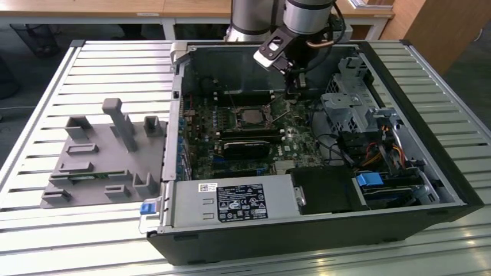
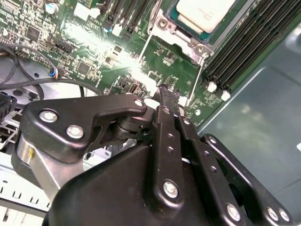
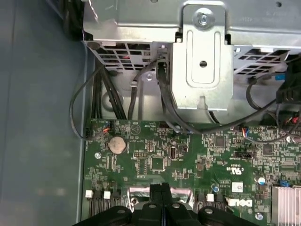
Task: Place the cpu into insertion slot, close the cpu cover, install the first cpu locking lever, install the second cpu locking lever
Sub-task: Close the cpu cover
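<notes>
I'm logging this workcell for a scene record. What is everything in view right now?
table: one, silver slats, under everything.
computer case: one, black, open, on the table.
fixture: one, grey, on the table, at the exterior view's left.
motherboard: one, green, inside the case.
cpu cover: one, silver frame, on the motherboard.
cpu: one, silver-grey, inside the cover's window.
levers: two, thin silver, at the cover's corners.
memory slots: several, black, beside the cpu.
power supply: one, silver, inside the case.
arm: one, grey, above the case.
tool: one, black, shut, over the motherboard.
</notes>
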